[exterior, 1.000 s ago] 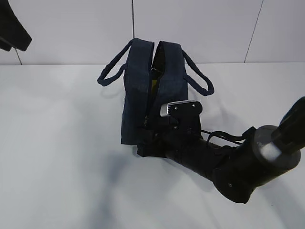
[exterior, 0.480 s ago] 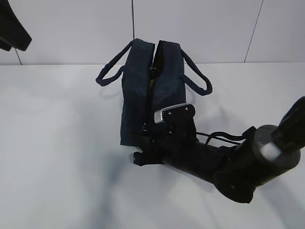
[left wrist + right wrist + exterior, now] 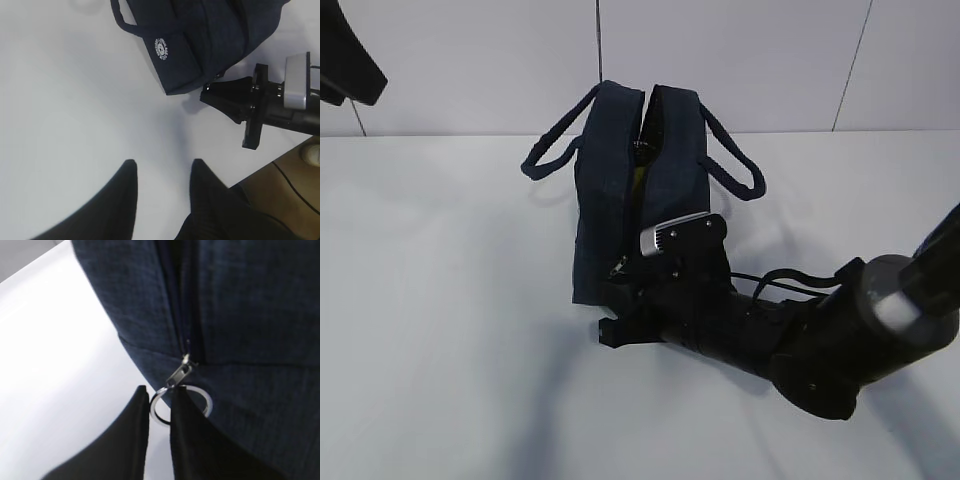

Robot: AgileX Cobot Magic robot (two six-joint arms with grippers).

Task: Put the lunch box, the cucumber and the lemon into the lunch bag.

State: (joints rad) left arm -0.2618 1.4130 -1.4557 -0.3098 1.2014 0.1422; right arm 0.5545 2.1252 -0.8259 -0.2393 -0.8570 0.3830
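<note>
The dark navy fabric lunch bag (image 3: 635, 190) stands upright on the white worktop (image 3: 440, 300), its top zipper parted, a sliver of yellow showing inside; the right gripper (image 3: 160, 415) sits low at the bag's near end, its black fingers (image 3: 132, 430) pinched on the metal ring pull (image 3: 181, 402); the left gripper (image 3: 162, 192) hovers well apart over bare worktop, fingers spread, holding nothing.

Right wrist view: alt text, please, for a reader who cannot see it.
The right gripper pinches the metal ring pull of the zipper at the lower end of the dark navy lunch bag. The bag fills most of the frame, with the white table at left.
</note>
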